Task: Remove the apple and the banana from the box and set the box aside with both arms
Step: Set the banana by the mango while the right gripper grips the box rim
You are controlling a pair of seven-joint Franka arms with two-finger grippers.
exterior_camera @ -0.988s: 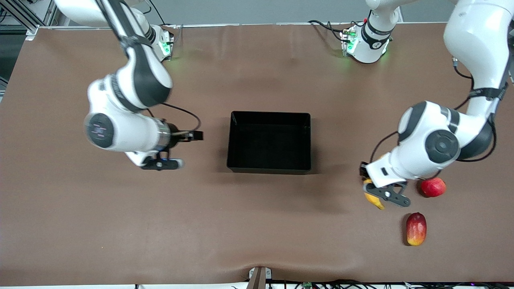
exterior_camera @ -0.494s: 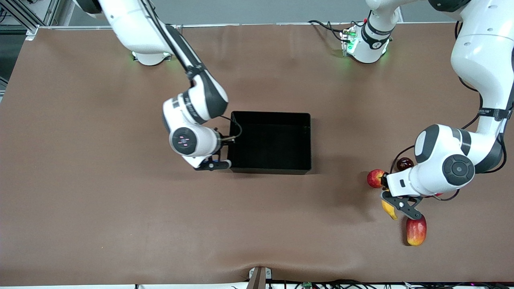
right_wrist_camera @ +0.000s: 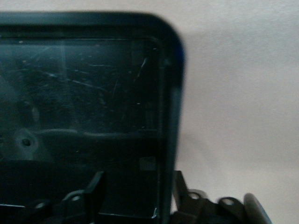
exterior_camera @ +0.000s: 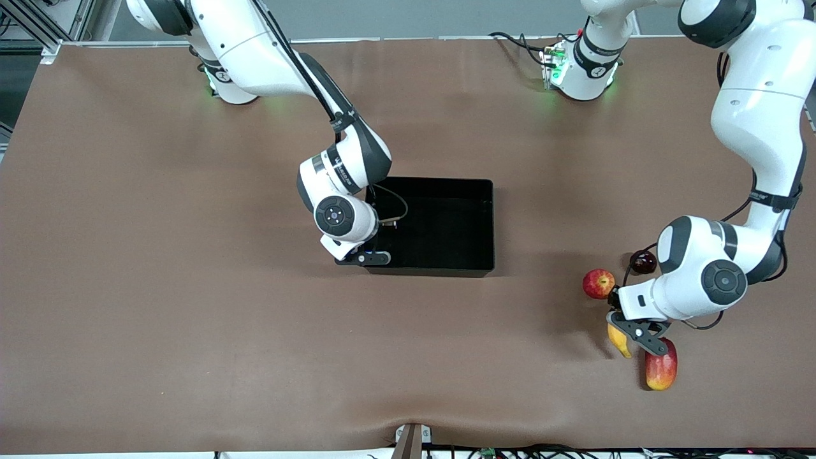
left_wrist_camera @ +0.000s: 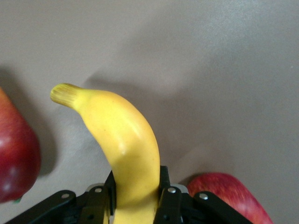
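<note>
Brown table mat holds the emptied black box (exterior_camera: pixel 440 223) at center frame, so my right gripper (right_wrist_camera: pixel 135 189) straddles its wall, fingers parted, to shift it, while my left gripper (left_wrist_camera: pixel 135 193) clamps the banana (left_wrist_camera: pixel 121 149) low between apple (exterior_camera: pixel 598 283) and mango (exterior_camera: pixel 661 368).

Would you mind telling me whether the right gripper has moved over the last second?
Yes. The right gripper has swung in from open table at the right arm's end to the box, and its jaws now straddle the box's end wall.
</note>
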